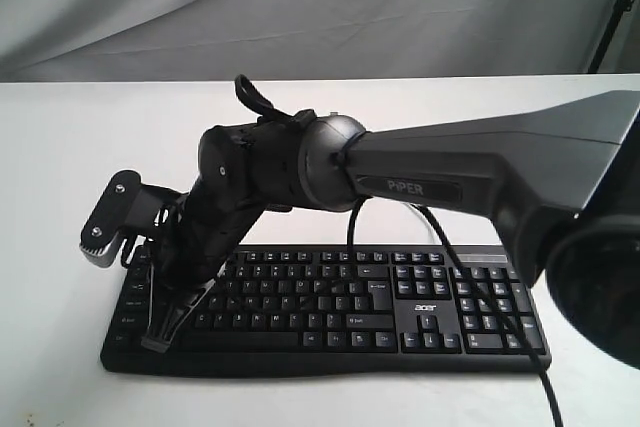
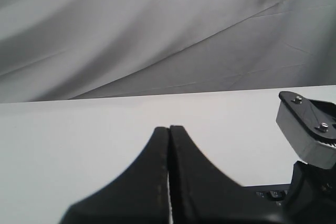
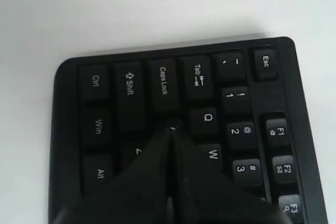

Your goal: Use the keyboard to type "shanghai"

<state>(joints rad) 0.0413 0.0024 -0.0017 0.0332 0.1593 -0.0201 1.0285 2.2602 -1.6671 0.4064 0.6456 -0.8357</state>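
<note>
The black keyboard point(image 1: 400, 307) with white legends and an acer logo lies across the near part of the white table. My right gripper point(image 3: 171, 128) reaches over from the right to the keyboard's left end point(image 1: 160, 337). Its fingers are shut together with nothing between them. In the right wrist view the tip sits over the key between Caps Lock point(image 3: 163, 81) and W point(image 3: 212, 154), just beside Q point(image 3: 208, 117); its legend is hidden. Whether it touches the key I cannot tell. My left gripper point(image 2: 169, 128) is shut and empty, held over bare table.
The long grey arm link marked PiPER point(image 1: 470, 172) spans above the keyboard's middle and right. A grey camera mount point(image 1: 108, 217) sticks out at the arm's wrist, also seen in the left wrist view point(image 2: 310, 135). The arm's black cable point(image 1: 500, 327) crosses the number pad. Grey cloth hangs behind.
</note>
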